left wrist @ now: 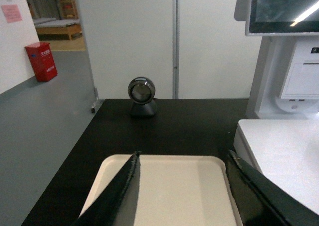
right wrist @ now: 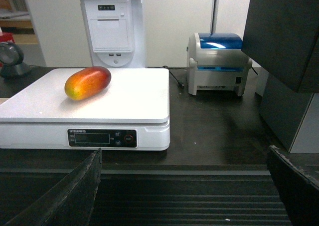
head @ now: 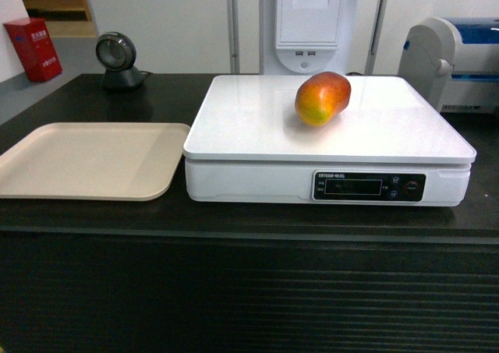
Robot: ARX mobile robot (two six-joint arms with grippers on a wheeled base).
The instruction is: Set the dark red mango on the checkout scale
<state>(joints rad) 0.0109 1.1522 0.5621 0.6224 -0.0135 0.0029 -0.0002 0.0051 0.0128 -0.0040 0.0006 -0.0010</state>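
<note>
The dark red mango lies on its side on the white scale, toward the platform's far middle. The scale stands on the black checkout. Neither arm shows in the head view. My left gripper points forward, half open, just short of the beige tray, its fingers closing with nothing between them. My right gripper is open, held in front of the counter's ribbed front, to the right of the scale and well back from the mango.
A beige tray lies left of the scale. A round barcode scanner stands at the back left. A receipt printer stand rises behind the scale, and a blue-topped printer sits at the back right.
</note>
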